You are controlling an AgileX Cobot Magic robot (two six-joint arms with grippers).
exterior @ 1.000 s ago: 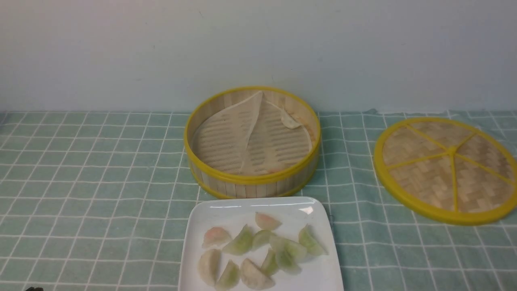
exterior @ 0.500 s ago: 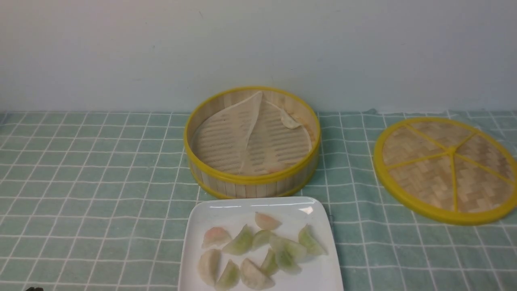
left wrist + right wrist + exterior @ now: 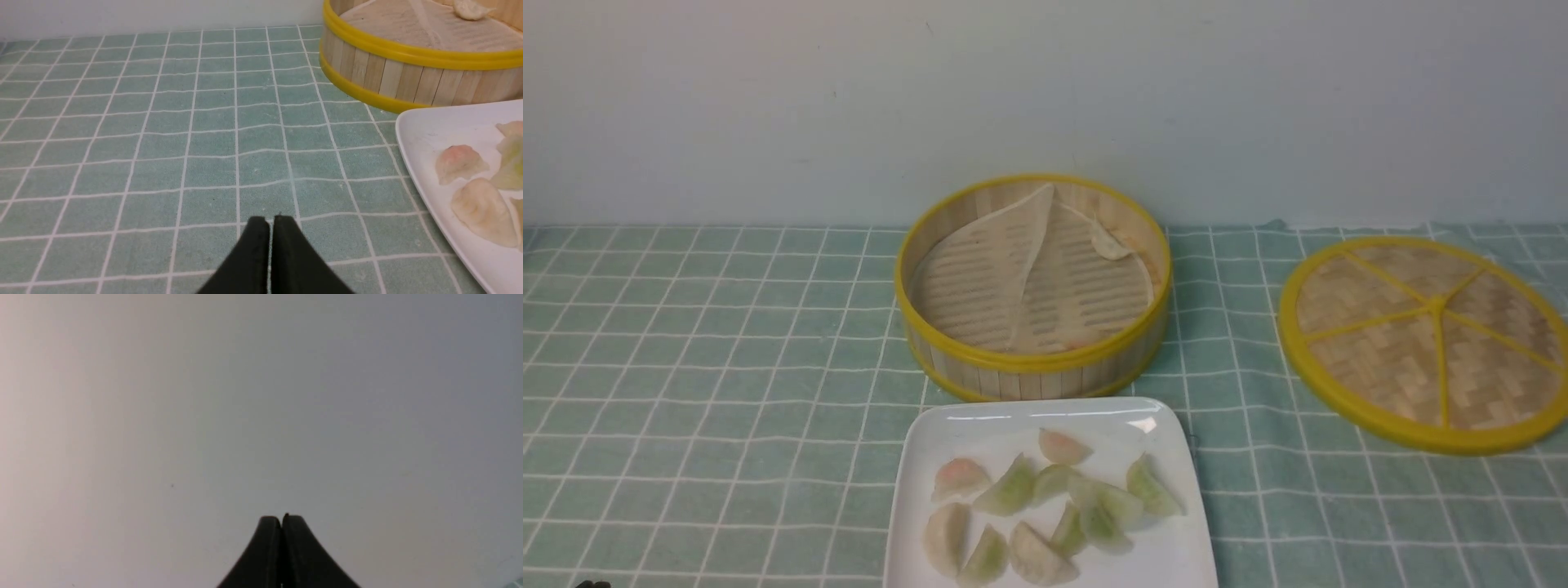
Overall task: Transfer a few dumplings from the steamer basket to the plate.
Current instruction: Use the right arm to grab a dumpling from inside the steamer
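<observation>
While the left pincer (image 3: 269,220) and the right pincer (image 3: 282,518) are pressed fully shut and hold nothing, one cream crescent-shaped dumpling (image 3: 1111,243) lies inside the round bamboo steamer basket with yellow rims (image 3: 1029,362). It sits close to the far right part of the basket's wall, its long axis slanting along that wall. About ten pale green, pink and cream dumplings (image 3: 1013,490) sit on the white glossy square plate (image 3: 980,433), just in front of the basket on the green checked bench (image 3: 727,367). Left pincer hovers low over the cloth to the near left of the basket, pointing forward past its left side. Right pincer faces only a blank grey surface, so the left arm is judged nearer. Reaching that dumpling means crossing the basket's near rim toward its far right side.
</observation>
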